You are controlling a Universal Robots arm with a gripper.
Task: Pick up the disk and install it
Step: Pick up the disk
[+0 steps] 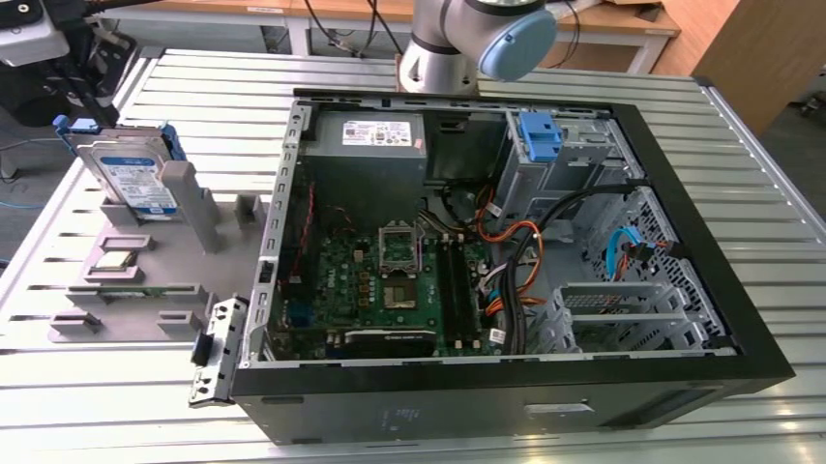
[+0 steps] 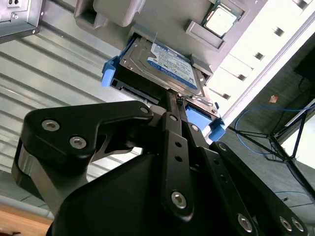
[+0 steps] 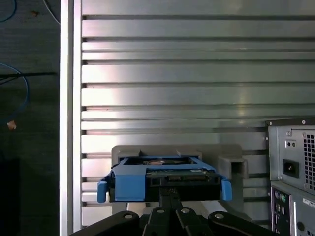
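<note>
A slatted metal table [image 1: 116, 425] carries an open computer case [image 1: 452, 411] beside a grey parts holder [image 1: 181, 261].

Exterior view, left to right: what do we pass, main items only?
disk → grey power supply box → blue plastic bracket → blue cable

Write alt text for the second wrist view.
The black claw is at the edge of the disk, a silver drive with a blue-and-white label in a blue carrier. The disk sits in a grey holder on a ribbed metal table.
</note>
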